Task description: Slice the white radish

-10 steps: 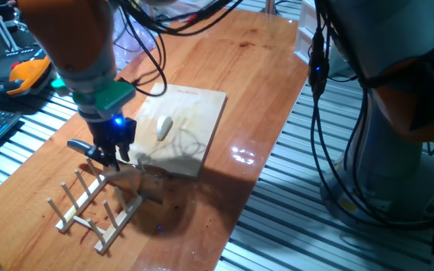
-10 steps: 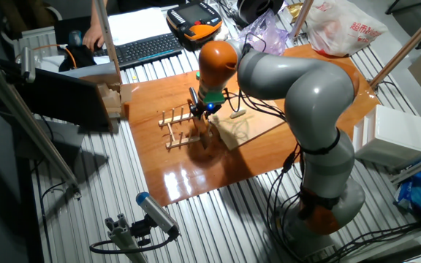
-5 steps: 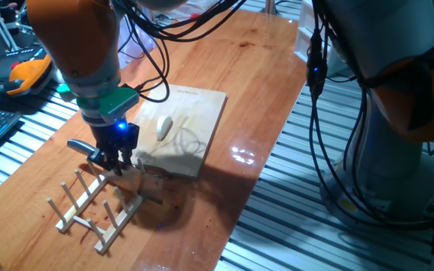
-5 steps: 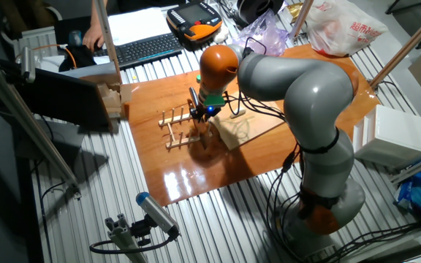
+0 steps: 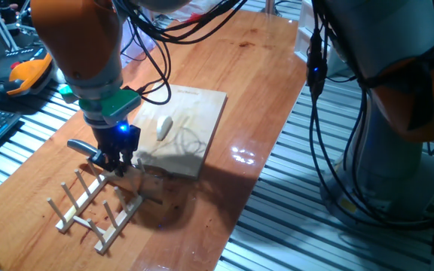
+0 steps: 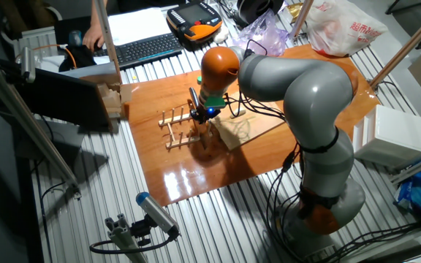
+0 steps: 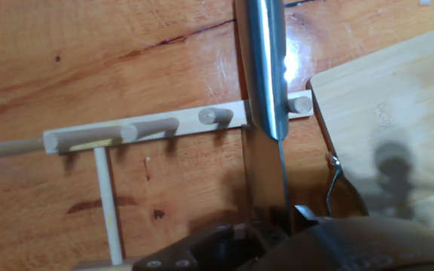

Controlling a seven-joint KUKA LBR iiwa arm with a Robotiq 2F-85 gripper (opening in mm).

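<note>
The white radish (image 5: 164,126) is a small oblong chunk lying whole on the wooden cutting board (image 5: 191,113), also visible as the radish (image 6: 236,115) in the other fixed view. My gripper (image 5: 119,160) hangs just off the board's near-left corner, above a wooden peg rack (image 5: 93,203). It is closing on a knife whose dark handle (image 5: 77,146) sticks out to the left. In the hand view the steel blade (image 7: 266,68) runs up the middle, crossing the rack's rail (image 7: 164,132); the board's edge (image 7: 390,113) lies to the right. The radish is outside the hand view.
A keyboard (image 6: 148,47) and an orange teach pendant (image 6: 196,18) lie past the table's far side. Cables (image 5: 153,45) trail from the arm over the table. A plastic bag (image 6: 335,29) sits at the table's end. The table edge (image 5: 266,173) runs right of the board.
The gripper has lowered slightly. The radish and rack have not moved.
</note>
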